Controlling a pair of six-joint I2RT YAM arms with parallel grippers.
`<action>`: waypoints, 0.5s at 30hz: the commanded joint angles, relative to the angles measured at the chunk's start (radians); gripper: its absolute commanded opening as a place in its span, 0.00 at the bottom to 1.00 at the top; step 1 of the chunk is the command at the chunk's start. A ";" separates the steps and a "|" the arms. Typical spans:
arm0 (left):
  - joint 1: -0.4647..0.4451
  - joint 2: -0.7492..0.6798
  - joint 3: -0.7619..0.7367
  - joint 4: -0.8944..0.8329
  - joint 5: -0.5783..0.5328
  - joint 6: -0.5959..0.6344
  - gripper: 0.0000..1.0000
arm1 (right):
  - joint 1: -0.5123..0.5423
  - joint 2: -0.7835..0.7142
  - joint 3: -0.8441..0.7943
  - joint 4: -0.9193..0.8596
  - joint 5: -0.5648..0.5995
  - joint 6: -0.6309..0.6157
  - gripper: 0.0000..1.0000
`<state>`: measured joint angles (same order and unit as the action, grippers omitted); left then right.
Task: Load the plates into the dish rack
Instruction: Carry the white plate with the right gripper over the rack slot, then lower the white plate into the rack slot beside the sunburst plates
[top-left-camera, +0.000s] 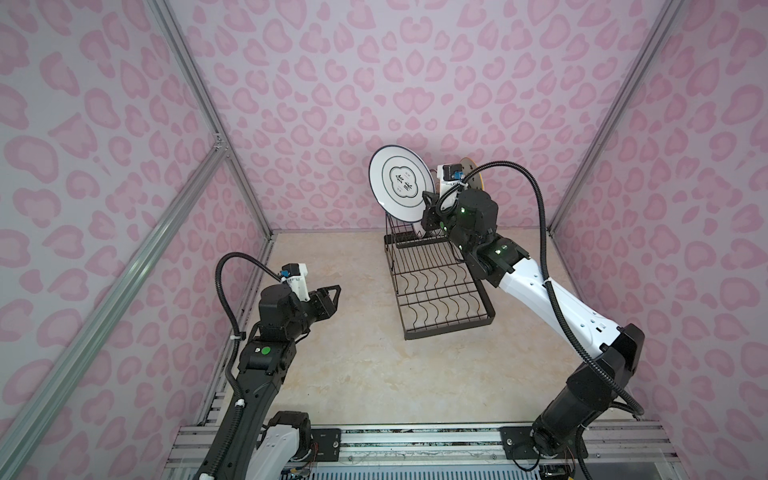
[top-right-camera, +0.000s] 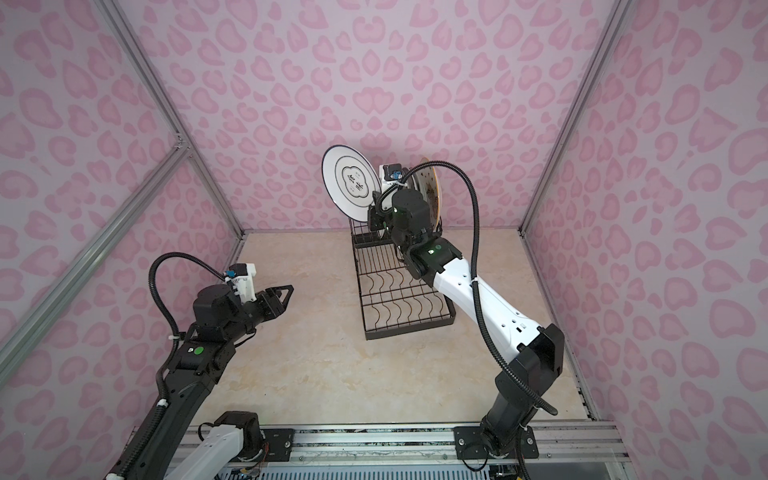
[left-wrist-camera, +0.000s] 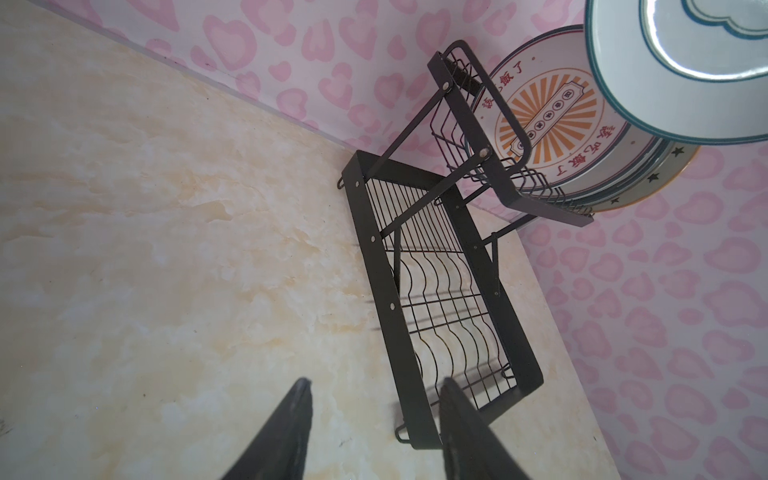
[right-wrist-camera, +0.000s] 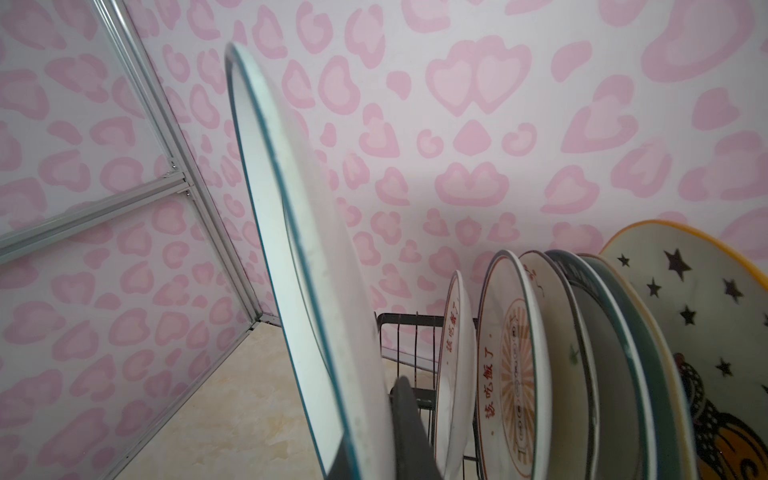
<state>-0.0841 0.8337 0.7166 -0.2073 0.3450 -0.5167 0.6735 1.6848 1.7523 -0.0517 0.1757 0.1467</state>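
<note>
My right gripper (top-left-camera: 428, 208) (right-wrist-camera: 374, 415) is shut on the lower rim of the green-ringed emblem plate (top-left-camera: 401, 183) (top-right-camera: 351, 183) (right-wrist-camera: 307, 249). It holds the plate upright above the left end of the raised basket of the black wire dish rack (top-left-camera: 440, 286) (top-right-camera: 399, 291) (left-wrist-camera: 440, 291). Several plates stand on edge in that basket, among them an orange-sunburst plate (right-wrist-camera: 515, 365) (left-wrist-camera: 552, 112) and a star plate (right-wrist-camera: 706, 299). My left gripper (top-left-camera: 334, 293) (left-wrist-camera: 376, 384) hangs open and empty over the table, left of the rack.
The rack's flat lower tray with wavy dividers (top-left-camera: 449, 307) holds nothing. Pink-patterned walls enclose the marbled table (top-left-camera: 353, 353) on three sides, and the rack stands close to the back wall. An aluminium rail (top-left-camera: 415, 440) runs along the front edge.
</note>
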 joint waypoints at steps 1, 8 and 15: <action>0.002 0.007 0.007 0.037 0.029 -0.003 0.52 | 0.028 0.021 0.025 0.038 0.165 -0.024 0.00; 0.002 0.004 -0.001 0.037 0.037 -0.009 0.52 | 0.096 0.068 0.066 0.058 0.395 -0.008 0.00; 0.002 -0.004 -0.007 0.036 0.056 -0.020 0.52 | 0.177 0.148 0.145 0.059 0.656 -0.010 0.00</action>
<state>-0.0841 0.8352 0.7147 -0.2070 0.3813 -0.5308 0.8318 1.8084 1.8706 -0.0502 0.6647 0.1284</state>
